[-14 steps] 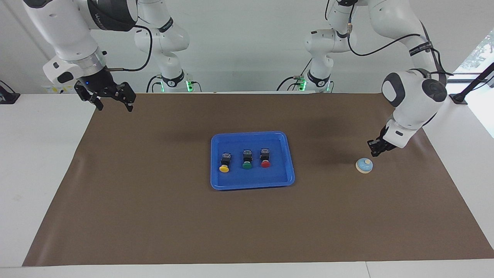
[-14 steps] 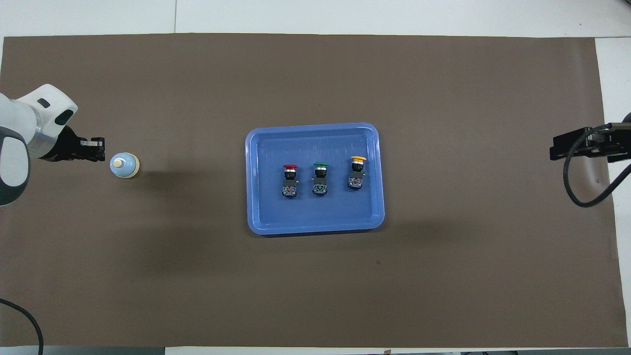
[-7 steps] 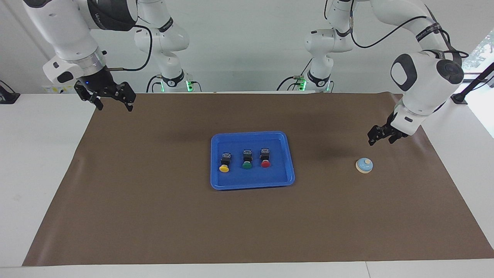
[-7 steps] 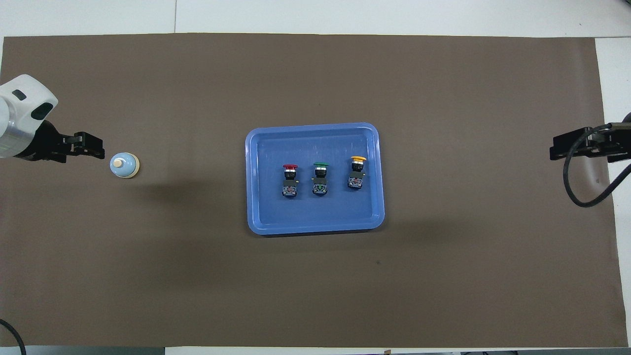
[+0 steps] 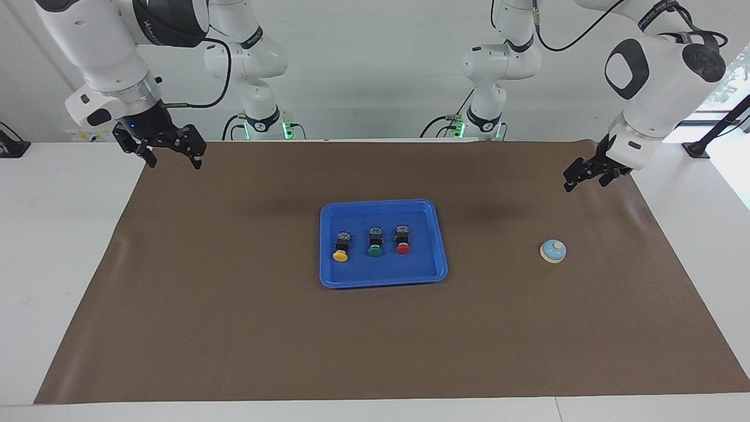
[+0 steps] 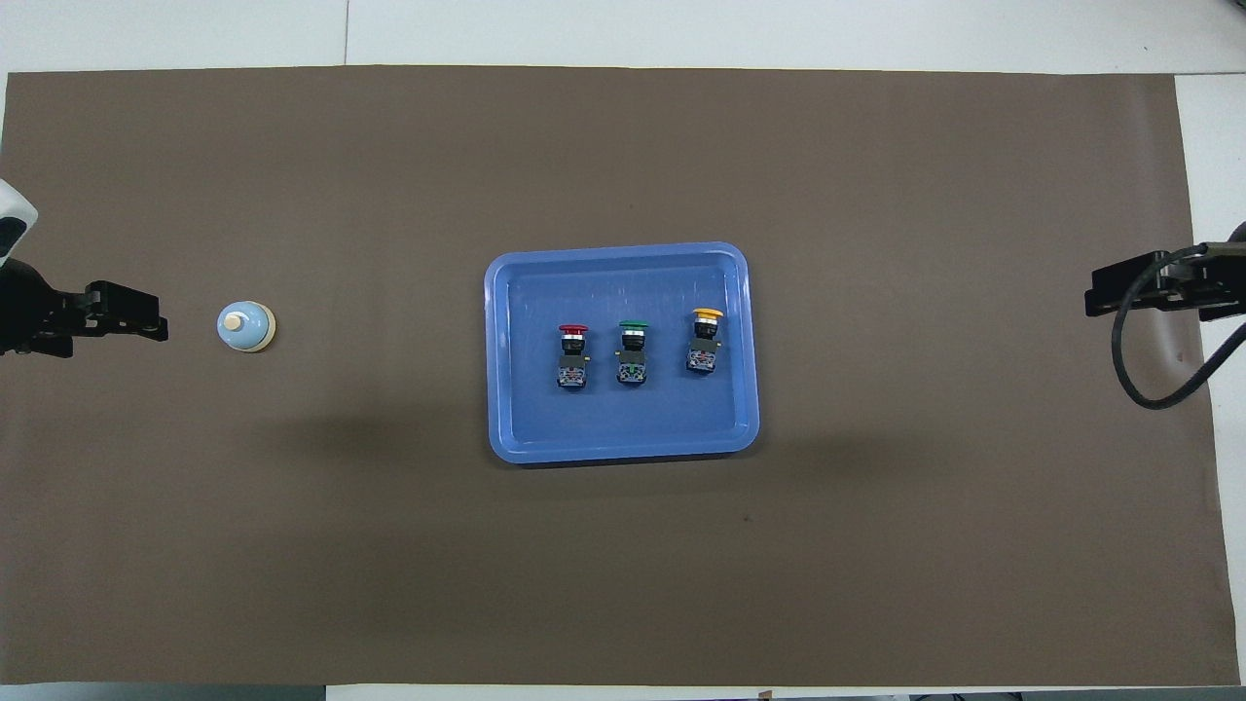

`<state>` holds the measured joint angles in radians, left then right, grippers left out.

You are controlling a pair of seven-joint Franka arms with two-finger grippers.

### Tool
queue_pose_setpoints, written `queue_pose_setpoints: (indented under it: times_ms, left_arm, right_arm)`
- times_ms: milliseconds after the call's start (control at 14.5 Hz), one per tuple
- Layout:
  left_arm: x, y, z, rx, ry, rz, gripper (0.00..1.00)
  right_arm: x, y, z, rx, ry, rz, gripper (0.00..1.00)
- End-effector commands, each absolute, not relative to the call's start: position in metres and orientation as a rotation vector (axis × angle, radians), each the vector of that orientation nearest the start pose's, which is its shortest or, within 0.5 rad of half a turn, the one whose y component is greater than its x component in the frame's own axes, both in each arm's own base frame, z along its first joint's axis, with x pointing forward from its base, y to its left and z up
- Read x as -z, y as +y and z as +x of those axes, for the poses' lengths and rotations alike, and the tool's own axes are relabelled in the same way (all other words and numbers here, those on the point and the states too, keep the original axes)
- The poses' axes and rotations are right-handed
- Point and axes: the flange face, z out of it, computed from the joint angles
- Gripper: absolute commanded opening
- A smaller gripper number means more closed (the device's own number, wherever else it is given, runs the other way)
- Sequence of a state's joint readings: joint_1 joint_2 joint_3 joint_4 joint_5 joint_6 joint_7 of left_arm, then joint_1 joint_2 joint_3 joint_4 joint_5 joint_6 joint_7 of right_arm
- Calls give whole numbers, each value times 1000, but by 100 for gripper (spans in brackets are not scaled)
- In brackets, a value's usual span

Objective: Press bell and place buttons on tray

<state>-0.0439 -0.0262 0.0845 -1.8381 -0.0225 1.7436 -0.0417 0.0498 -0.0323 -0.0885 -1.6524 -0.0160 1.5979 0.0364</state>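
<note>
The bell [image 5: 553,251] stands on the brown mat toward the left arm's end; it also shows in the overhead view [image 6: 245,326]. The blue tray [image 5: 384,281] lies mid-table, also in the overhead view [image 6: 623,450]. In it, the yellow button [image 5: 340,255], green button [image 5: 375,251] and red button [image 5: 403,248] lie in a row. My left gripper [image 5: 586,179] hangs in the air clear of the bell, over the mat beside it [image 6: 127,316]. My right gripper [image 5: 173,159] is open and empty, raised over the mat's edge at the right arm's end [image 6: 1095,290], waiting.
A brown mat [image 5: 234,328] covers most of the white table. A black cable [image 6: 1129,370] loops below the right gripper in the overhead view.
My left gripper has risen and drawn away from the bell, toward the left arm's end of the table. The bell, tray, buttons and right arm have not moved.
</note>
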Motion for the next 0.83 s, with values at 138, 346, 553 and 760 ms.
queue_pose_setpoints:
  times_ms: [138,346,553,760]
  left_arm:
    - [-549,12,529,-146,-132,-3148,100]
    - [-566,-2,522,-124,-96,-3152,100]
    - [-568,-7,520,-124,-79,-3150,100]
    - [-569,-7,521,-124,-79,-3150,100]
  right_arm:
    - [-607,-25,537,-30,107,-3161,100]
    - [-607,-25,537,-30,107,-3161,100]
    - [-607,-25,537,-30,107,-3161,100]
    - [-607,-25,537,-30,107,-3161,100]
